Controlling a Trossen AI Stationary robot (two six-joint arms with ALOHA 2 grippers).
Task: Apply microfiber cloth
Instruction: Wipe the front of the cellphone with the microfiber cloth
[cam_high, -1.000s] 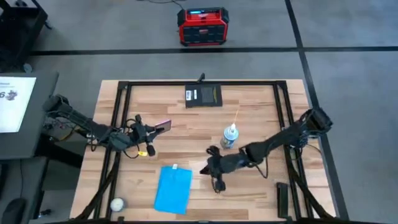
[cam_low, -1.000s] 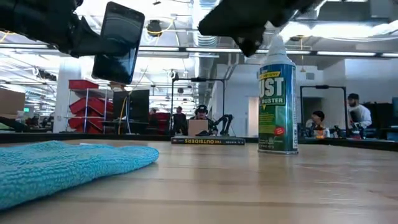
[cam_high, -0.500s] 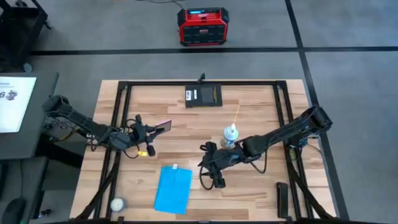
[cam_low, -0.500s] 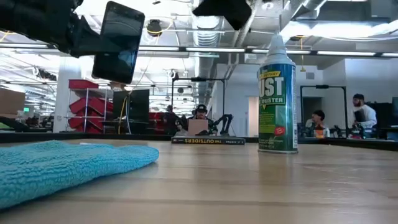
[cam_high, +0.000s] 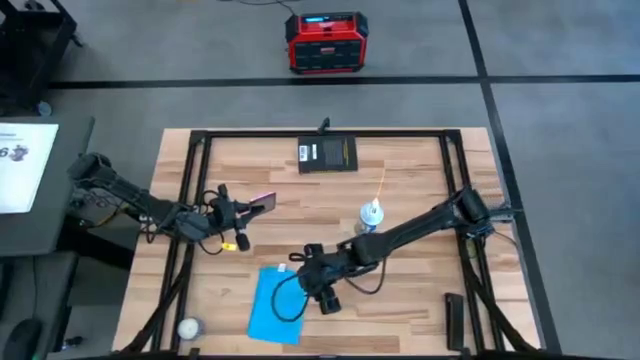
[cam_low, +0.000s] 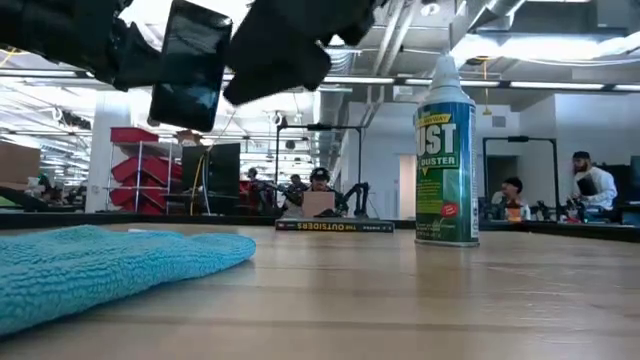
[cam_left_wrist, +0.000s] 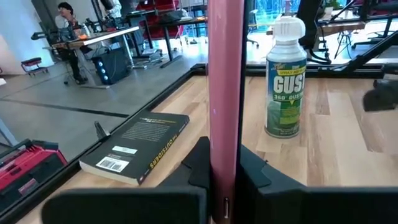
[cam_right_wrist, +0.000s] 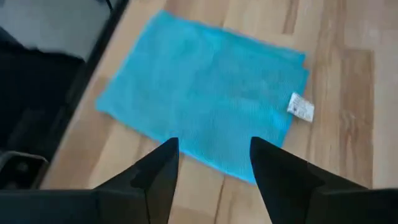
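Leftward now, my right gripper (cam_high: 300, 272) hovers partly open over the microfiber cloth (cam_high: 278, 304); my left gripper (cam_high: 248, 207) holds the phone (cam_high: 262, 201).

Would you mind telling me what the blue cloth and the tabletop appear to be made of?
The microfiber cloth looks like soft, matte, fuzzy textile; its nubby pile shows in the low view. The table looks like pale wooden planks with visible grain and a smooth, slightly glossy finish, perhaps butcher block.

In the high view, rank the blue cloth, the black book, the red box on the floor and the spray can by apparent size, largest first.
1. Red box.
2. Microfiber cloth, though the right gripper covers part, so it may rival the box.
3. Black book.
4. Spray can, seen end-on from above, so it looks smallest.
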